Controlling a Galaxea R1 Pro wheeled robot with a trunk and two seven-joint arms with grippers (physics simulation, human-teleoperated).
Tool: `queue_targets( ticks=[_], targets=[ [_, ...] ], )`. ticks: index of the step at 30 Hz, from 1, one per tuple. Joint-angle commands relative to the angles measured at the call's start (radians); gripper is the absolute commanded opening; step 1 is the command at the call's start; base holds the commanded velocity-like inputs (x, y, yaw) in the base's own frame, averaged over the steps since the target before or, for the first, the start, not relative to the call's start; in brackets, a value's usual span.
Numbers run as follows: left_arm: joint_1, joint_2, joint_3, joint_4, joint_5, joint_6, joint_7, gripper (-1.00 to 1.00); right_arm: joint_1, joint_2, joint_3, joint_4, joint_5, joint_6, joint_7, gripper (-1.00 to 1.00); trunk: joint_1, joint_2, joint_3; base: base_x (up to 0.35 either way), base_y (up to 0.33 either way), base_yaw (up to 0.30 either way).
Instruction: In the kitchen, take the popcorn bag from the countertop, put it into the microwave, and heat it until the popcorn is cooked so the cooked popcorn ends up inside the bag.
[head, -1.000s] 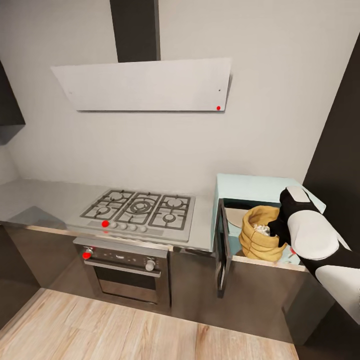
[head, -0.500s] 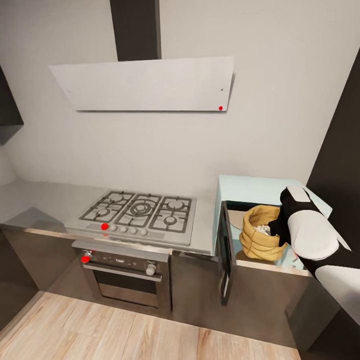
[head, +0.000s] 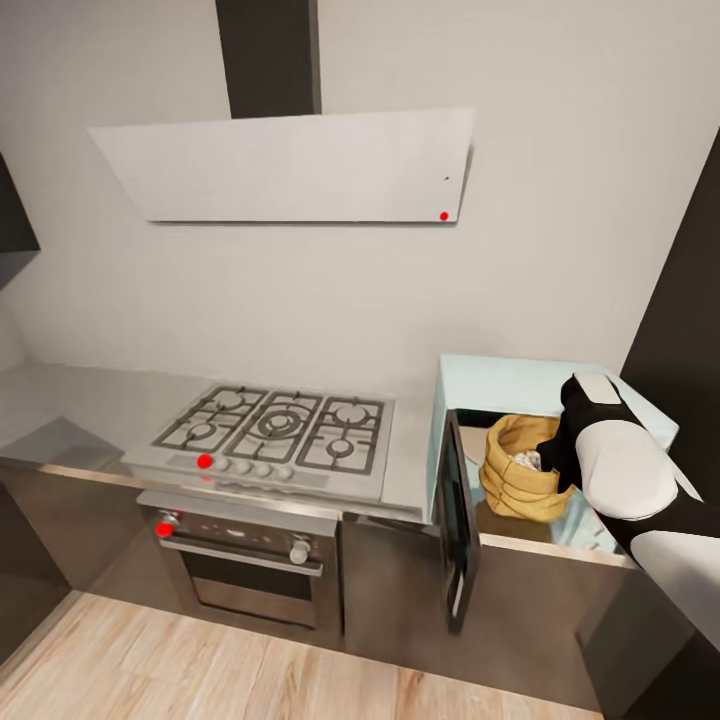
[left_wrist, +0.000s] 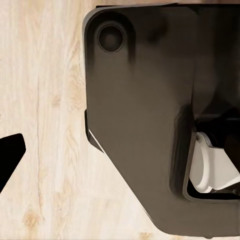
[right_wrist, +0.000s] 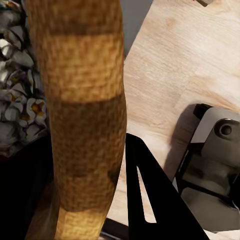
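Observation:
The pale mint-blue microwave (head: 520, 375) stands on the countertop (head: 80, 400) at the right, its dark glass door (head: 455, 520) swung open towards me. The mustard-yellow popcorn bag (head: 515, 475) sits in the microwave's opening, with whitish popcorn (head: 523, 460) inside it. My right gripper (head: 553, 455) is shut on the bag's rolled rim. In the right wrist view the rim (right_wrist: 85, 125) runs between the black fingers (right_wrist: 145, 200), beside popcorn (right_wrist: 20, 105). In the left wrist view, one black fingertip (left_wrist: 10, 155) of my left gripper hangs over the wooden floor.
A gas hob (head: 280, 425) with black grates lies left of the microwave, above a built-in oven (head: 240, 560). A white hood (head: 290, 165) hangs over the hob. A dark tall cabinet (head: 690, 300) borders the microwave's right side. My own dark base (left_wrist: 145, 125) stands below.
The whole view has shifted a little as the camera moved. The bag, held by my right gripper, now sits further inside the microwave's opening than before.

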Motion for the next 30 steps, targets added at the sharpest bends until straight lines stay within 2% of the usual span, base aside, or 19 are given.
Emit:
queue_targets(
  ticks=[1, 30],
  targets=[
    [0.000, 0.000, 0.000, -0.002, 0.000, -0.001, 0.001, 1.00, -0.001, 0.000, -0.002, -0.001, -0.004, 0.010, -0.006, -1.00, 0.001, -0.002, -0.002, 0.093, 0.000, 0.000],
    [0.000, 0.000, 0.000, -0.002, 0.000, -0.001, 0.001, 1.00, -0.001, -0.001, -0.002, -0.001, -0.004, 0.010, -0.005, -1.00, 0.001, -0.002, -0.002, 0.092, 0.000, 0.000]
  ],
)
